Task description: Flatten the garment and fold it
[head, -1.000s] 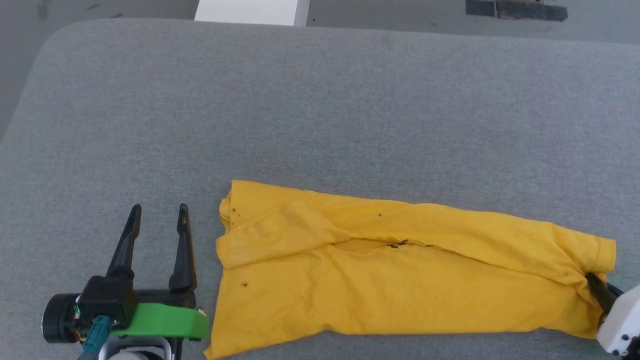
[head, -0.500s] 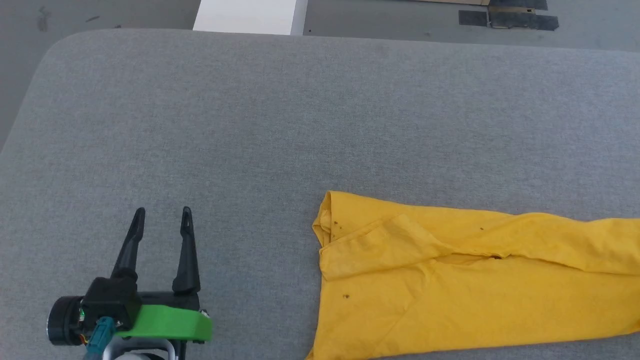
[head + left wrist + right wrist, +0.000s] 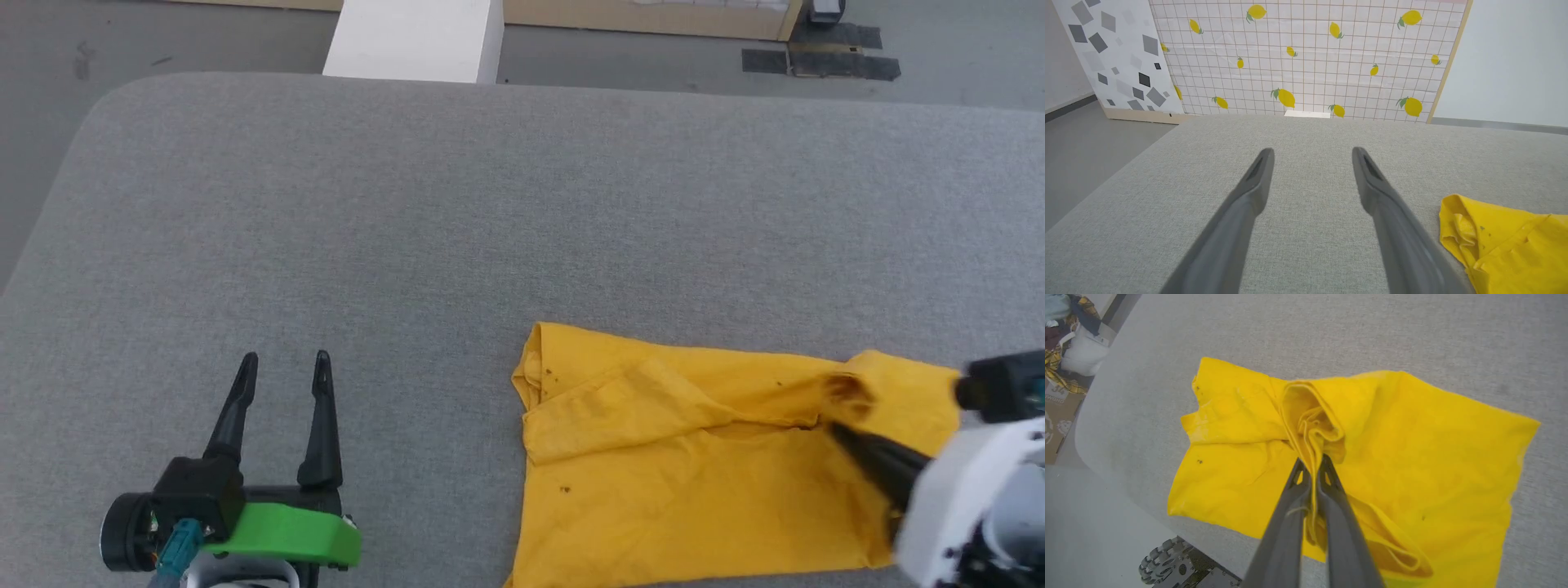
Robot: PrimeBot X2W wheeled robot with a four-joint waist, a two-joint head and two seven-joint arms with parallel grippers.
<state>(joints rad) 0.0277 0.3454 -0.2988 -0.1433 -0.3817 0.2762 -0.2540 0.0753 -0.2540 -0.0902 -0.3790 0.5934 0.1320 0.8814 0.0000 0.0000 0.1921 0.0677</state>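
Observation:
The garment point(image 3: 694, 465) is a bright yellow shirt lying folded into a strip at the front right of the grey padded table point(image 3: 490, 204). My right gripper point(image 3: 841, 434) comes in from the right, shut on a bunched fold of the cloth and holding it up over the rest. In the right wrist view the two fingers point(image 3: 1290, 506) pinch that fold, and the garment point(image 3: 1433, 457) spreads out below. My left gripper point(image 3: 284, 361) stands open at the front left, apart from the garment's left edge. In the left wrist view, the left gripper point(image 3: 1312, 152) holds nothing and the garment point(image 3: 1506, 245) lies to its right.
A white box point(image 3: 416, 37) stands on the floor beyond the table's far edge. A lemon-patterned panel point(image 3: 1306, 57) rises behind the table. A pile of clothes and a cardboard box point(image 3: 1061, 343) lie off the table's end, and my wheeled base point(image 3: 1175, 563) shows below its edge.
My right gripper dragged the garment to the right, away from the left gripper, then brought its held end up and back leftward over the cloth. The head camera tilted slightly. The left gripper stayed open.

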